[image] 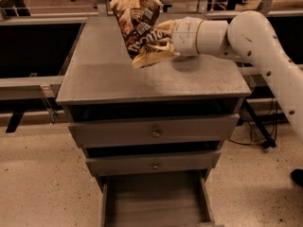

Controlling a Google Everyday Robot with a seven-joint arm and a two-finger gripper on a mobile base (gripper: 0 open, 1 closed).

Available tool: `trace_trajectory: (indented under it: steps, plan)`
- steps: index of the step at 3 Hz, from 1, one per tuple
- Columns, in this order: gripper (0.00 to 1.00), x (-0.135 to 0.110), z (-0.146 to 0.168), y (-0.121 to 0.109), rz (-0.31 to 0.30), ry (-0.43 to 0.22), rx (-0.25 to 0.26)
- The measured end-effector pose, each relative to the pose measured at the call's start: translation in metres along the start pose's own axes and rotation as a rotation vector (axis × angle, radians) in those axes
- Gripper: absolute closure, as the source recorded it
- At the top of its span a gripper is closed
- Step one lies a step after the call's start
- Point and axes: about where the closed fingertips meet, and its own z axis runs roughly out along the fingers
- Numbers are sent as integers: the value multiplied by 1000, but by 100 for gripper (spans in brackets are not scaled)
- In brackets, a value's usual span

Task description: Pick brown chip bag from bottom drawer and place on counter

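White arm (258,39) stretches level, end effector (164,38) at upper centre releasing brown chip bag (138,25).

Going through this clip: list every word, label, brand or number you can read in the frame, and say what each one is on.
brown chip bag: white lettering across the front, too blurred to read; no brand can be made out.
gripper: releases the bag in the air above the counter, fingers opening; no markings on it.
Counter, two knobbed drawers and open bottom drawer: no text or labels.
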Motion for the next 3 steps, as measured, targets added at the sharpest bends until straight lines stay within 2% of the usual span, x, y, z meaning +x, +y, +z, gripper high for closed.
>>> trace_trajectory:
  steps: [1, 2, 3]
  plan:
    - [15, 0, 0, 0, 0, 0, 0]
    - [0, 0, 0, 0, 0, 0, 0]
    - [0, 0, 0, 0, 0, 0, 0]
